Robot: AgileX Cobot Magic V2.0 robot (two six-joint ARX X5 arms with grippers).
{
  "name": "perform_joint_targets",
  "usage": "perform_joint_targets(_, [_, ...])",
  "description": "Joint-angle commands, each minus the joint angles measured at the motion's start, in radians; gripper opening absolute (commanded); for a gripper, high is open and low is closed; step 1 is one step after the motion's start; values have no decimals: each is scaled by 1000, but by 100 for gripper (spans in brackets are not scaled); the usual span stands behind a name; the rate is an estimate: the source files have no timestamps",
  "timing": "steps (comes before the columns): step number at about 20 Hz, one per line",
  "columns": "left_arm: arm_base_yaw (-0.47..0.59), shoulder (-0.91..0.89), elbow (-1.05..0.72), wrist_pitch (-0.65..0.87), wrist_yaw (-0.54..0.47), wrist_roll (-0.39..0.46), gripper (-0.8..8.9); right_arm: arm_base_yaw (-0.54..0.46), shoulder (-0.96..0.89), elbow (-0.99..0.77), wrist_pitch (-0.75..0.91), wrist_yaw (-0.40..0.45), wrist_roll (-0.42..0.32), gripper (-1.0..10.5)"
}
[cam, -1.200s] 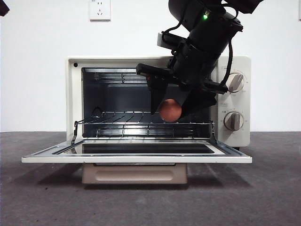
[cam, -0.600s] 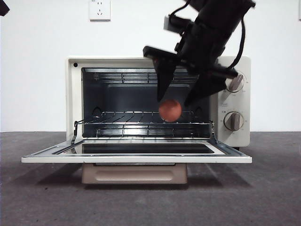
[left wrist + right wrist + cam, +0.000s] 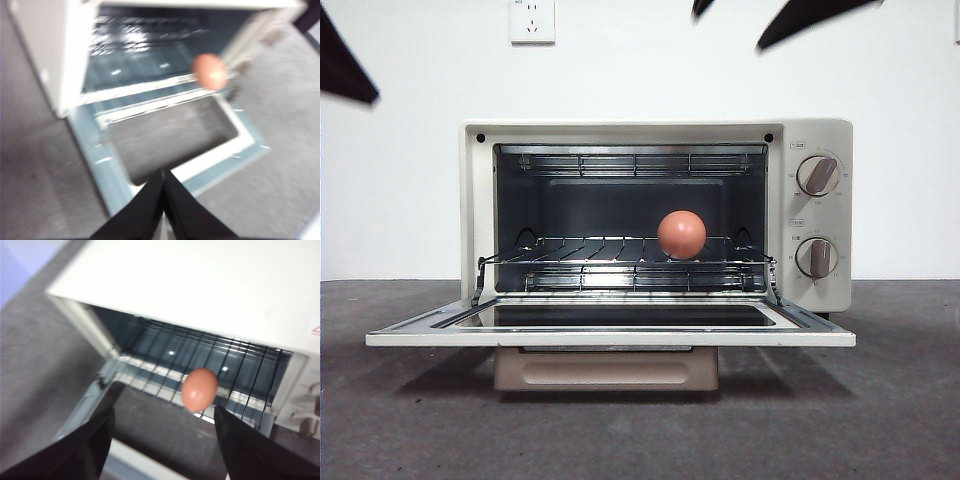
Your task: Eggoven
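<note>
The reddish-brown egg [image 3: 681, 234] rests on the wire rack inside the cream toaster oven [image 3: 475, 200], right of the rack's middle. The oven's glass door [image 3: 610, 318] lies open and flat, with its beige handle [image 3: 606, 369] under the front edge. My right gripper [image 3: 730, 30] is open and empty, high above the oven at the front view's top edge. In the right wrist view its jaws [image 3: 162, 415] stand wide apart above the egg [image 3: 199, 389]. My left gripper [image 3: 163, 176] is shut and empty, over the door, with the egg [image 3: 209, 71] beyond it.
Two knobs [image 3: 818, 176] [image 3: 816, 257] sit on the oven's right panel. The left arm shows as a dark shape [image 3: 340, 65] at the front view's upper left. A wall socket [image 3: 532, 20] is behind. The oven stands on a dark grey tabletop [image 3: 880, 400].
My right gripper let go of the egg on the rack, then rose up and out of the oven. The egg stays put. The left arm has come further into view.
</note>
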Motion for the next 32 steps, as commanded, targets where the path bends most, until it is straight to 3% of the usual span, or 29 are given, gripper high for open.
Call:
perform_joint_targets(1, [27,74,-45,79,31,-22,6,35,-94,21,-47,0,-11,321])
perform_joint_targets(7, [63,336,-101,264,66,-44,6,58,-312,21,-116,3,-11,321])
perform_joint_targets(15, [62,651,-101,428,72,-70,6,58,-406,21,-164,13,-11,321])
perform_joint_targets(27, [41,785,-101,515,244,-93,6,58,-405,21,-167,70,-16,321])
perform_joint_targets(32, [48,785,-101,601,393,-156,6,58,-405,21,-169,72,-18,321])
